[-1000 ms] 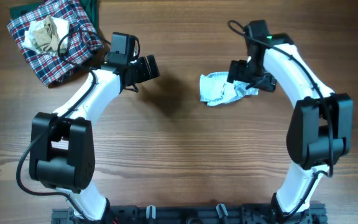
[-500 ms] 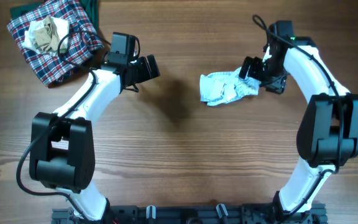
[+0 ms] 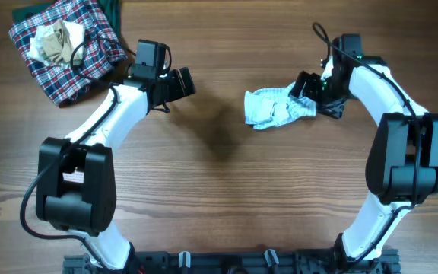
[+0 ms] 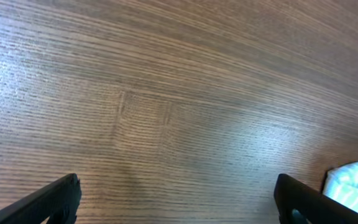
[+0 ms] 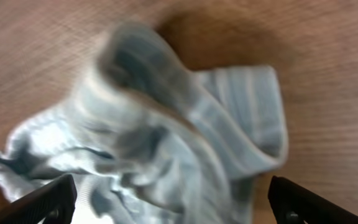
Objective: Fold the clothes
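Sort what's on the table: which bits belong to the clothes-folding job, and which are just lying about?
Job:
- small pale blue-white striped fabric pants, crumpled, right of centre

Lying about:
- red, navy and white plaid cloth, far left corner
- small beige-tan crumpled cloth, on top of the plaid
- dark green fabric, showing beneath the plaid

plaid cloth point(image 3: 90, 53) | beige cloth point(image 3: 55, 39) on top | wooden table point(image 3: 219, 198)
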Robot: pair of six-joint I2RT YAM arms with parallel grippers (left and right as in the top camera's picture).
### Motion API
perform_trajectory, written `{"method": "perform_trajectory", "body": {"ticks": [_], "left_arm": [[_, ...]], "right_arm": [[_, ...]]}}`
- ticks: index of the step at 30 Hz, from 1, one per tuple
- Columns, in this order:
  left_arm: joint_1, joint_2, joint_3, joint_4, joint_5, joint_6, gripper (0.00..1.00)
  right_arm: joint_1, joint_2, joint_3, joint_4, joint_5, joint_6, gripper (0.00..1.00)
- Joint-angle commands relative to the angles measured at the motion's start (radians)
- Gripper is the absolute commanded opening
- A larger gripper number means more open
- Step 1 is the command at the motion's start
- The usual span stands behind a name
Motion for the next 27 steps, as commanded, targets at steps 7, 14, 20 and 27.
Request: {"method": "perform_trajectory", "body": {"ticks": [7, 14, 20, 27], "left_arm": [[-0.005, 0.011, -0.007, -0.004, 0.016, -0.009, 1.0], [-0.005, 0.011, -0.007, -0.004, 0.016, -0.009, 1.0], [-0.005, 0.011, -0.007, -0.004, 0.016, -0.009, 1.0], [-0.005, 0.011, -0.007, -0.004, 0.016, -0.009, 1.0]], "right_arm": [[0.0, 0.092, -0.01, 0.018, -0.045, 0.008, 1.0], [0.0, 0.1, -0.01, 0.05, -0.045, 0.034, 0.62], [0.0, 0.1, -0.01, 0.057, 0.02, 0.039, 0.25], [0.0, 0.098, 0.065, -0.081, 0.299, 0.03, 0.11]]}}
